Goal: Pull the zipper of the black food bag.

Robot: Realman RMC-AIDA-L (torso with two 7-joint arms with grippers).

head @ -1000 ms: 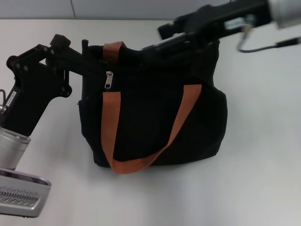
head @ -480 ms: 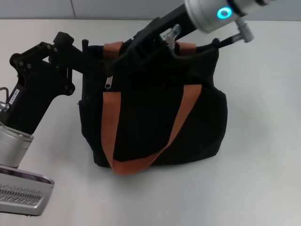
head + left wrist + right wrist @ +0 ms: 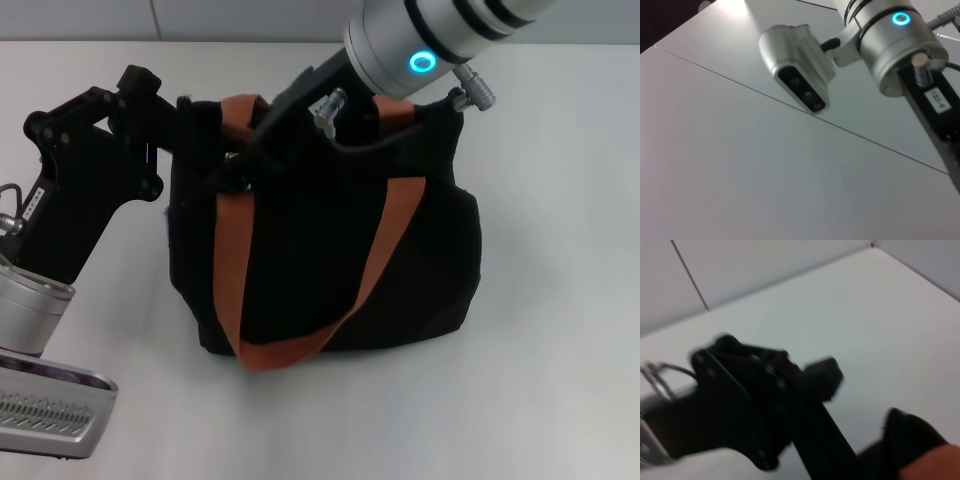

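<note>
From the head camera, the black food bag (image 3: pixel 330 240) stands on the white table (image 3: pixel 560 330), one orange-brown handle (image 3: pixel 385 250) draped over the near face. The left gripper (image 3: pixel 205 135) reaches in from the left and meets the bag's upper left corner; whether its fingers are parted or closed on the fabric cannot be told, since black runs into black there. The right gripper (image 3: pixel 245 165) comes down from the upper right, its silver wrist showing a lit blue ring, and its dark tip sits over the upper left face of the bag beside the left handle strap. The zipper is hidden under that tip, so neither the pull tab nor the fingers' grip on it can be made out.

The left wrist camera shows only the white wall panels and the right arm's silver wrist (image 3: pixel 895 45) with its camera housing (no bag here).

The right wrist camera shows the left gripper's black linkage (image 3: pixel 750 400) over the table, blurred, with a corner of the bag (image 3: pixel 910 440) and a bit of orange strap.
</note>
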